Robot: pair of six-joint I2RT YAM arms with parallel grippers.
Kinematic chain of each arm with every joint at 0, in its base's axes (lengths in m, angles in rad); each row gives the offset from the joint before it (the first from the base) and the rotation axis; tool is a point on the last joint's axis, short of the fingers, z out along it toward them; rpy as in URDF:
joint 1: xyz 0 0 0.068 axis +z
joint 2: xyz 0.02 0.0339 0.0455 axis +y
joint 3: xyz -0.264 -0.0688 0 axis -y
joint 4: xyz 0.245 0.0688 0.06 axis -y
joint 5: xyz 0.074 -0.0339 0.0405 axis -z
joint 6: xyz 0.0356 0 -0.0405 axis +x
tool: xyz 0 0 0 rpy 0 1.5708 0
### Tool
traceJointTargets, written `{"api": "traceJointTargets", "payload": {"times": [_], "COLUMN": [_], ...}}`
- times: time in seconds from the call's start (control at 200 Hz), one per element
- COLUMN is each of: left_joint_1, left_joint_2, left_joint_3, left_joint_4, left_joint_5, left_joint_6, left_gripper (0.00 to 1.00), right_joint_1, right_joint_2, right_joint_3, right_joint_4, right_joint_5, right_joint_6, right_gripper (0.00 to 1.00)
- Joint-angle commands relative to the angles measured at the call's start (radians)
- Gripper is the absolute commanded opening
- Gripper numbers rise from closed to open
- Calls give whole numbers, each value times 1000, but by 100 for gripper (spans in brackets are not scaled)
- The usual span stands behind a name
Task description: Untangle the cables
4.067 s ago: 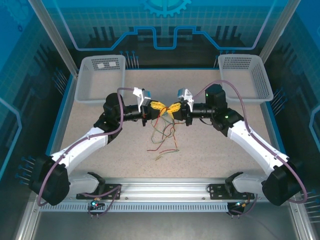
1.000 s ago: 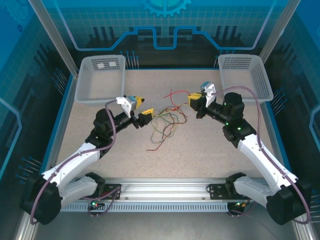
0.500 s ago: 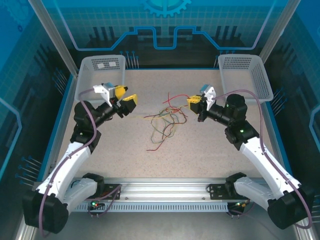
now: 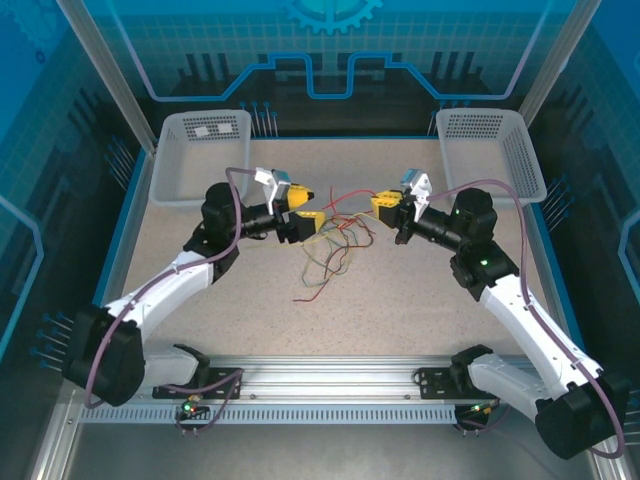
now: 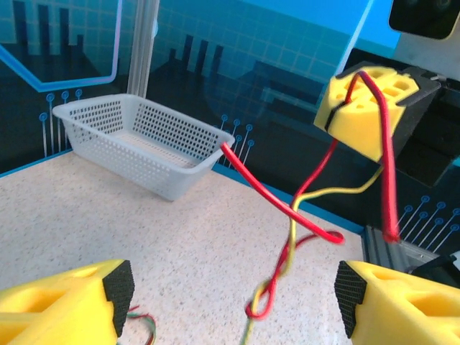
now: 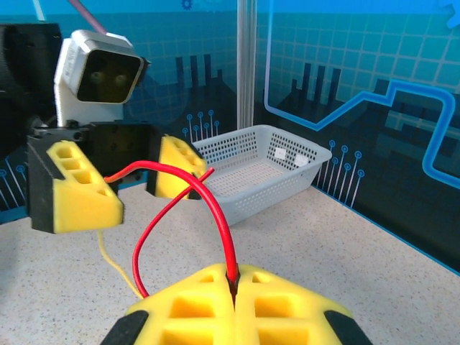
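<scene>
The cables (image 4: 335, 245), thin red, yellow and green wires, lie in a loose tangle on the speckled table between the arms. My right gripper (image 4: 385, 203) is shut on a red cable (image 6: 218, 212), which arches up and left from its yellow pads (image 6: 194, 309). My left gripper (image 4: 306, 208) stands open at the tangle's left side. In the left wrist view its fingers (image 5: 65, 305) flank a red cable (image 5: 273, 201) twisted with a yellow cable (image 5: 291, 241), touching neither.
White mesh baskets stand at the back left (image 4: 200, 155) and back right (image 4: 490, 150) corners. A blue rim (image 4: 135, 200) borders the table. The arm bases sit on the rail (image 4: 330, 385) at the near edge.
My left gripper has swung from near the left basket back to the centre, up to the tangle and facing the right gripper. The right gripper has drawn back to the right, holding the red cable.
</scene>
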Motion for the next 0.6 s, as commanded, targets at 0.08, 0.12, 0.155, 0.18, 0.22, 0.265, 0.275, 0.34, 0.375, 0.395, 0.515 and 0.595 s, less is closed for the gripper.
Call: {"api": "traceJointTargets", "payload": {"times": [0.08,0.12,0.155,0.18,0.22,0.265,0.275,0.34,0.375,0.395,0.515,0.595], "left_joint_1": [-11,-11,-14,-17,-22,-27,-28,-35,-35,-35,-36,-35], "left_joint_2": [115,136,153,167,186,204,207,218,218,218,180,132], "left_joint_3": [52,58,60,62,69,79,81,72,63,61,23,-5], "left_joint_4": [192,228,272,301,337,371,378,438,452,454,415,354], "left_joint_5": [19,25,34,40,52,70,73,78,73,74,58,24], "left_joint_6": [-85,-111,-134,-148,-168,-196,-202,-229,-233,-232,-194,-142], "left_gripper": [79,80,81,81,81,81,81,80,79,78,77,77], "right_joint_1": [27,30,32,34,35,36,37,37,37,37,37,35], "right_joint_2": [-31,-33,-31,-30,-30,-31,-31,-31,-34,-34,-36,-38], "right_joint_3": [4,3,7,8,7,3,3,1,-2,-3,3,2], "right_joint_4": [61,60,55,49,48,52,52,49,51,49,39,38], "right_joint_5": [-18,-17,-13,-11,-9,-6,-4,25,47,59,143,161], "right_joint_6": [20,19,17,16,15,14,14,14,16,18,36,42], "right_gripper": [0,0,0,0,0,0,0,0,0,0,0,0]}}
